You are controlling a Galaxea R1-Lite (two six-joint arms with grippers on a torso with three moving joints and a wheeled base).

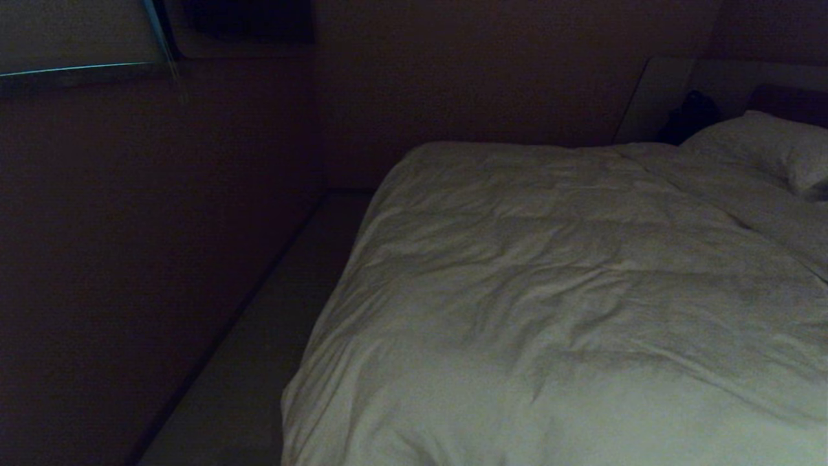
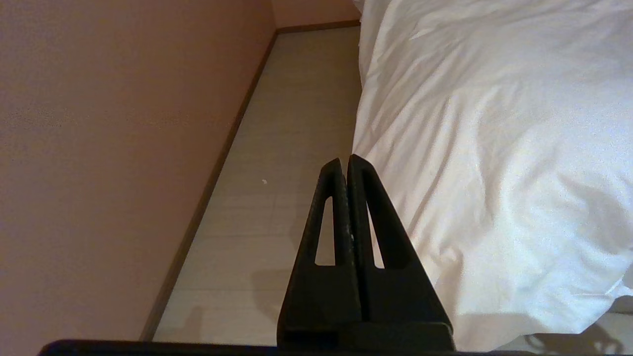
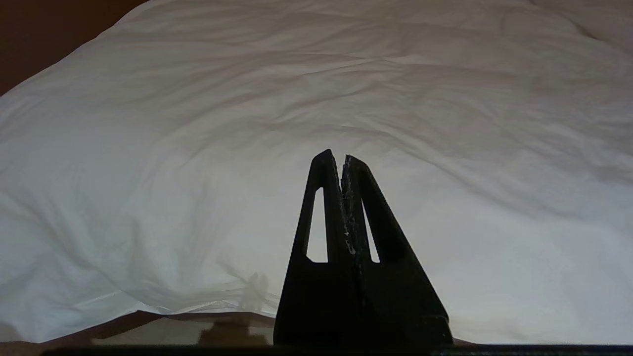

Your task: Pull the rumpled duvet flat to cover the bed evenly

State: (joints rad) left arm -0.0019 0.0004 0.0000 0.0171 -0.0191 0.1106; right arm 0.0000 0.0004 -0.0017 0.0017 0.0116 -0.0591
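The white puffy duvet (image 1: 556, 285) lies spread over the bed, creased all across, its side hanging over the bed's left edge. Neither arm shows in the head view. In the left wrist view my left gripper (image 2: 344, 160) is shut and empty, hanging over the floor strip beside the duvet's overhanging corner (image 2: 494, 173). My right gripper (image 3: 337, 157) is shut and empty too, hovering just before the duvet's near hem (image 3: 346, 89). The bed's mattress and base are hidden under the duvet.
A white pillow (image 1: 770, 145) lies at the bed's far right, with a dark object (image 1: 691, 113) behind it. A narrow pale floor strip (image 1: 259, 349) runs between the bed and the reddish wall (image 1: 129, 246) on the left.
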